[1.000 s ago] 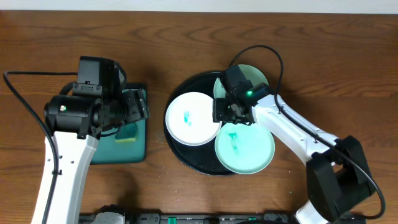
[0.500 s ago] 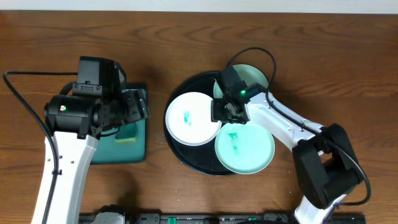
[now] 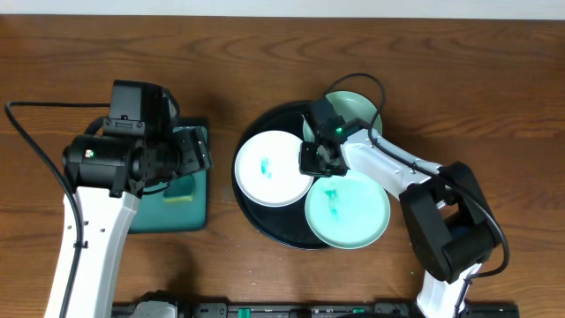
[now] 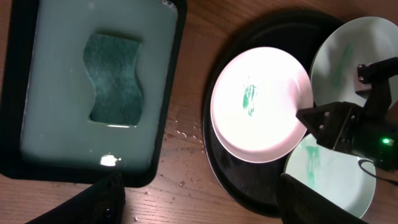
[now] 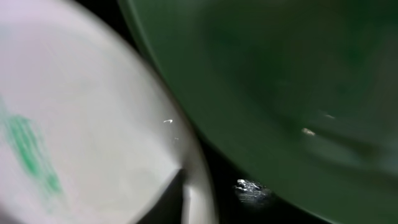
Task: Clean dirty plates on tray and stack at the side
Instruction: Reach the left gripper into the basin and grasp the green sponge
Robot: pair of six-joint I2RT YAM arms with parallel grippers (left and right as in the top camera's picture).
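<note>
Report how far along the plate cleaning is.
Done: nothing. The white plate and front mint plate show teal smears; with the rear mint plate they sit on the black tray, none stacked. In hand: right gripper at the white plate's rim. To do: wiping with the sponge, stacking.

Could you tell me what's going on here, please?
The right gripper is low over the black tray, at the edge of the white plate, between two mint plates. All three lie on the tray; at least two show teal smears. The left gripper hangs open over the green tray, where a sponge lies.
</note>
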